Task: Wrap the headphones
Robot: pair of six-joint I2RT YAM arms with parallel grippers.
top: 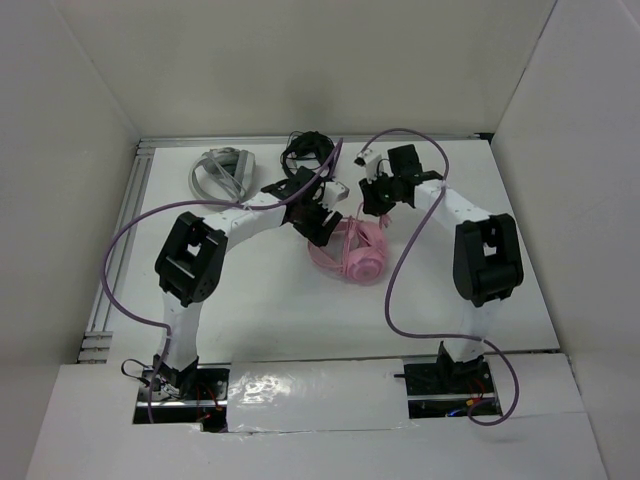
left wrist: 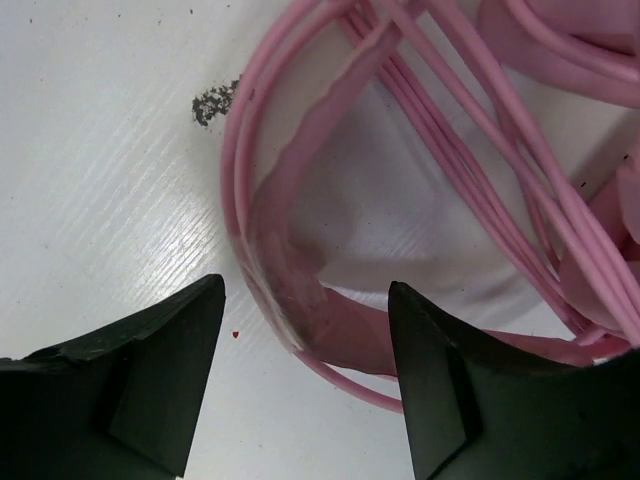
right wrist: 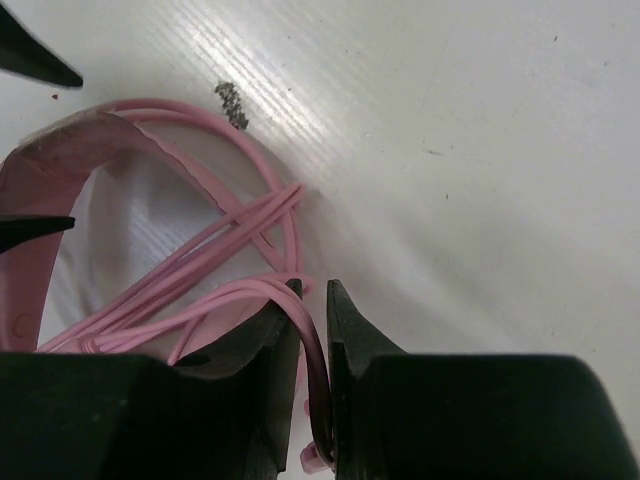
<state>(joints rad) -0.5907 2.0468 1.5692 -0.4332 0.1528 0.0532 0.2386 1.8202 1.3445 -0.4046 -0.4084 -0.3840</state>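
Winding step: the right gripper (right wrist: 315,290) is pinching the cable (right wrist: 250,284) of the headphones (top: 355,252). The left gripper (left wrist: 305,292) is hovering spread over the headband (left wrist: 285,255). The next move likely calls for routing another loop.

A white table (top: 270,320) stands boxed in by plain white panels: a back wall (top: 300,60) behind it, a left wall (top: 50,200) and a right wall (top: 590,200) at its sides. A metal rail (top: 120,250) lines its left edge, and a glossy sheet (top: 320,385) at its near edge reflects the light.

Grey-white headphones (top: 222,172), black headphones (top: 303,150) nearby, white table (top: 250,310), dark smudge (left wrist: 212,104)
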